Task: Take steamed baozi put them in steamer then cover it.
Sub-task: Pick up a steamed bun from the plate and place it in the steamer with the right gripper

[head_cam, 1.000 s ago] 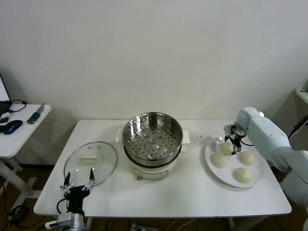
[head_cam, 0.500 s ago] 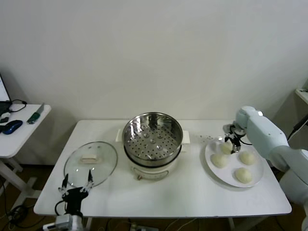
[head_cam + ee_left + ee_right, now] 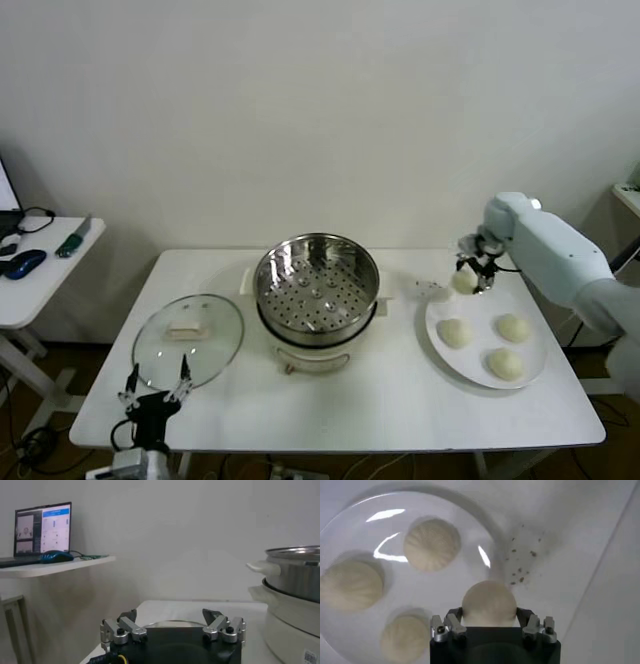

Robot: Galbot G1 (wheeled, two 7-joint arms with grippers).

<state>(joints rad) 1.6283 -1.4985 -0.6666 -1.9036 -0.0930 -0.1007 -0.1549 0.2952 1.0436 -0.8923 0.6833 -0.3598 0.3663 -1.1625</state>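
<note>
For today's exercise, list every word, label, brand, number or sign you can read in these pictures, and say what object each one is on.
No text can be read.
Laptop screen on the side table: windows with text, too small to read.
Sticker on the steamer base, at the left wrist view's corner: a printed code, too blurred to read.
White plate, glass lid, baozi: no markings.
</note>
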